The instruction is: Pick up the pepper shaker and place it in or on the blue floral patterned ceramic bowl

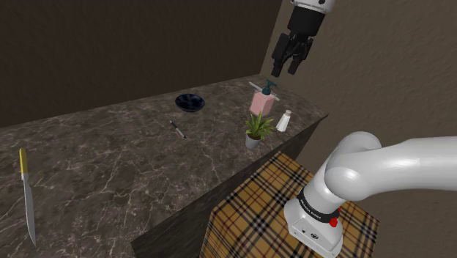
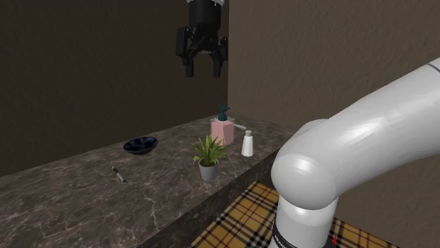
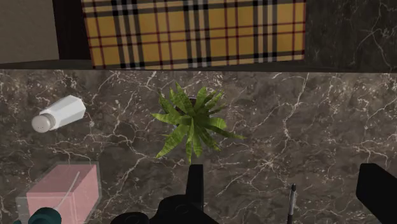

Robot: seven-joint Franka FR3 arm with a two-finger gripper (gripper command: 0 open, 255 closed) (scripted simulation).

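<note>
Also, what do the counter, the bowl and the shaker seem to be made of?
Counter: dark stone, probably marble, by its pale veins. Bowl: dark blue with a slight sheen, perhaps glazed ceramic. Shaker: plain white; material unclear.

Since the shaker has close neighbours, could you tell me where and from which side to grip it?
Probably take the shaker across its upper body, from straight above: it stands upright and narrow. The dispenser and plant stand close beside it, so a sideways approach by the open tool looks riskier.
</note>
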